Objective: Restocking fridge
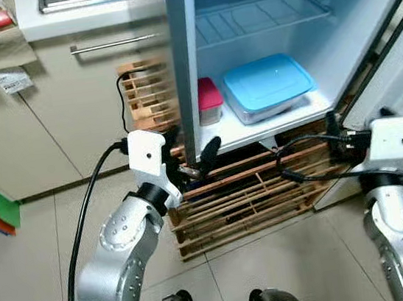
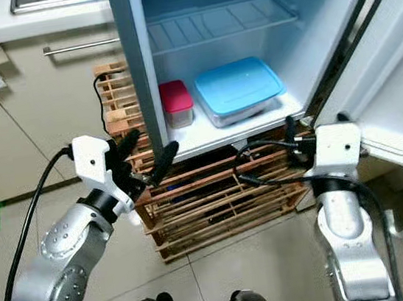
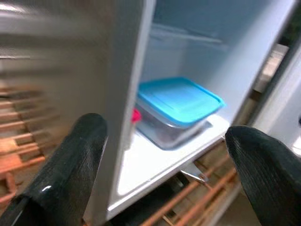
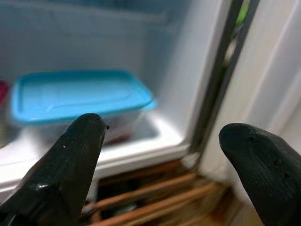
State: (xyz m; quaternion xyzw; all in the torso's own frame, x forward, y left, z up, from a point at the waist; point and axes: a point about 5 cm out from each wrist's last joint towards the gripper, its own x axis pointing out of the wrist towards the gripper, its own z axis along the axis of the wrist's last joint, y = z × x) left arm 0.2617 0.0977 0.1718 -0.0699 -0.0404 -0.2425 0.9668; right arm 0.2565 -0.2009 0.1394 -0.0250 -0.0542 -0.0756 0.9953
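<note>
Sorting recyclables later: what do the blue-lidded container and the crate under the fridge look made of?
Blue-lidded container: likely plastic, with a matte opaque lid over a clear, see-through base. Crate: apparently unfinished wood, reddish-brown slats.

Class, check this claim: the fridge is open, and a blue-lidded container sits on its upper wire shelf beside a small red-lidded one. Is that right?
Not quite. The blue-lidded container sits on the white bottom shelf, not the wire shelf, which is bare. The left eye view shows this. The fridge is open and the red-lidded container is beside it.
</note>
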